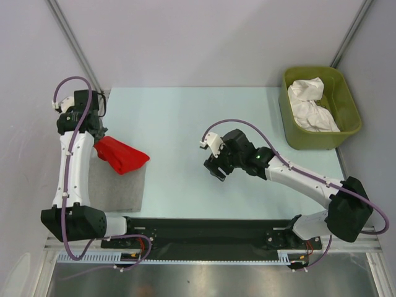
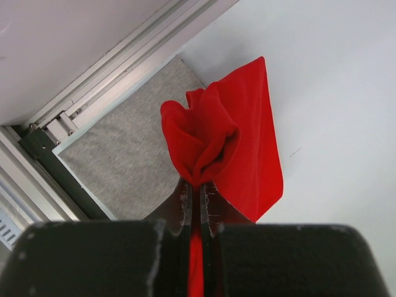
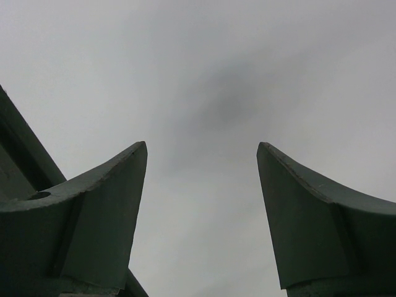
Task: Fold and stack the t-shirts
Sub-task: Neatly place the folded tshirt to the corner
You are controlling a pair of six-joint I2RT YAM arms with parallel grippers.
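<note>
The red t-shirt (image 1: 122, 155) is folded into a bundle at the left, partly over the grey pad (image 1: 120, 189). My left gripper (image 1: 99, 141) is shut on its edge and holds it up; in the left wrist view the red t-shirt (image 2: 238, 145) hangs bunched from the closed fingertips (image 2: 199, 192). White t-shirts (image 1: 312, 105) lie crumpled in the olive-green tub (image 1: 352, 111) at the back right. My right gripper (image 1: 216, 168) is open and empty over the bare table in the middle; its wrist view shows its fingers (image 3: 111, 198) spread over plain surface.
The grey pad (image 2: 124, 148) lies at the table's left near corner, beside an aluminium frame rail (image 2: 93, 80). A black rail (image 1: 204, 232) runs along the near edge between the arm bases. Grey walls enclose the pale table (image 1: 179, 117).
</note>
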